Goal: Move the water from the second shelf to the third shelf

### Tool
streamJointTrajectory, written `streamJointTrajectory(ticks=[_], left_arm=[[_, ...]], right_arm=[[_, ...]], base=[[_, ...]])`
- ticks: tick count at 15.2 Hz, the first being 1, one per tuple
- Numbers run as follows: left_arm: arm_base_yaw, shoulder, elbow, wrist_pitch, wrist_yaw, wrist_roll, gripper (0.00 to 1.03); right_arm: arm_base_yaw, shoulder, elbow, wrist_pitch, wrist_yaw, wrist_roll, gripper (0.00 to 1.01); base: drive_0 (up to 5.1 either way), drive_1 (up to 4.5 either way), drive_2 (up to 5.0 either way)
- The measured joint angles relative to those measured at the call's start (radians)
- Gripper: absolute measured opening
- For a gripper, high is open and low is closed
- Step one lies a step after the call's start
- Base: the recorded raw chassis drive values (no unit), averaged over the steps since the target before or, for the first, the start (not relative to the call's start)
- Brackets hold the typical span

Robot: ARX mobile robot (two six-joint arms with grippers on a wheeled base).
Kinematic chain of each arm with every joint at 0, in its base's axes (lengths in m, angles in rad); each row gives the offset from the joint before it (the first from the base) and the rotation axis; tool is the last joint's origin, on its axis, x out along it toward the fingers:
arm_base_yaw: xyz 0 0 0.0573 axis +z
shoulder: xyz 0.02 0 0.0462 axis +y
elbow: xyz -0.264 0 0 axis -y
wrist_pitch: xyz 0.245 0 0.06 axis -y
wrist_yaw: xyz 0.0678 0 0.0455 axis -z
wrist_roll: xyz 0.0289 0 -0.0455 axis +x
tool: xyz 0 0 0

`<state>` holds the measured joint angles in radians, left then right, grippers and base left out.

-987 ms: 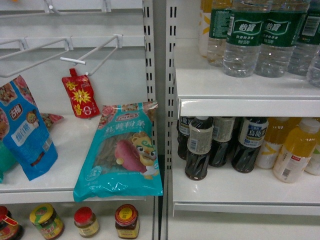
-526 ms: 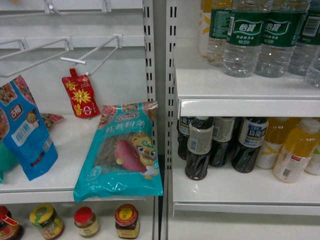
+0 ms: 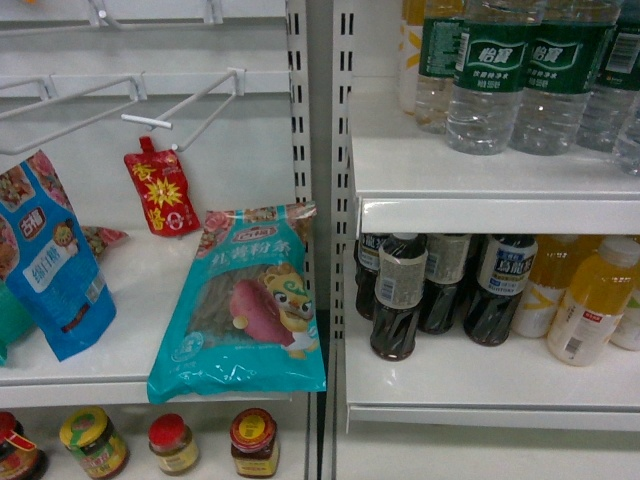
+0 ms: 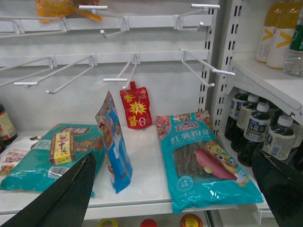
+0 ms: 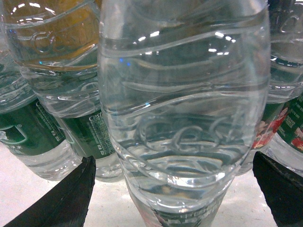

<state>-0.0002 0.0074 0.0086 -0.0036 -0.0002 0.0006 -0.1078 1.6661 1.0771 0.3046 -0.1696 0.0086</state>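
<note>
Water (image 5: 184, 118) is seen at very close range in the right wrist view, standing upright on a white shelf (image 5: 28, 198) among other clear bottles, squarely between the two dark fingertips of the right gripper (image 5: 180, 189). The jaws are set wide apart, one at either lower corner of that view, and nothing is held; whether either finger touches the bottle cannot be told. The wide setting is judged to be preparation for closing around the ribbed body.

The bottle is of clear, thin plastic with moulded wave ribs; a strip of green label with red is visible at its lower edge. Neighbouring bottles (image 5: 52, 132) to the left carry dark green labels, and one farther back holds an amber drink.

In the head view, water bottles with green labels (image 3: 490, 75) stand in a row on the upper right shelf (image 3: 480, 200); the right gripper is not seen there, and which bottle is the target cannot be told. Below them, dark bottles (image 3: 398, 295) and yellow drink bottles (image 3: 590, 300) are ranged on the next shelf (image 3: 470, 385).

The left gripper (image 4: 173, 189) is likewise wide open and empty, held back facing the left bay, judged idle. A glossy teal noodle packet (image 3: 245, 300) leans back there on the shelf, a red spouted pouch (image 3: 160, 190) is seen below a wire peg, and a blue bag (image 3: 50, 255) stands upright.
</note>
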Motion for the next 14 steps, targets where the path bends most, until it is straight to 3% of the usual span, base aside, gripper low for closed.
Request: streamJointTrajectory(ticks=[6,9,12,14], left_arm=[[0.000,0.000,0.000,0.000,0.000,0.000,0.98],[0.000,0.000,0.000,0.000,0.000,0.000,0.98],[0.000,0.000,0.000,0.000,0.000,0.000,0.98],[0.000,0.000,0.000,0.000,0.000,0.000,0.98]], right_arm=[[-0.011,-0.086,-0.073,0.000,-0.012,0.020,0.98],[-0.014,-0.189,-0.172,0.016,-0.010,0.021,0.98],[-0.013,-0.349,-0.316,0.058,0.033,0.023,0.98],[0.005,-0.461,-0.404,0.106,0.080,0.056,0.98]], base=[[0.0,0.00,0.0],[0.0,0.00,0.0],[0.0,0.00,0.0],[0.0,0.00,0.0]])
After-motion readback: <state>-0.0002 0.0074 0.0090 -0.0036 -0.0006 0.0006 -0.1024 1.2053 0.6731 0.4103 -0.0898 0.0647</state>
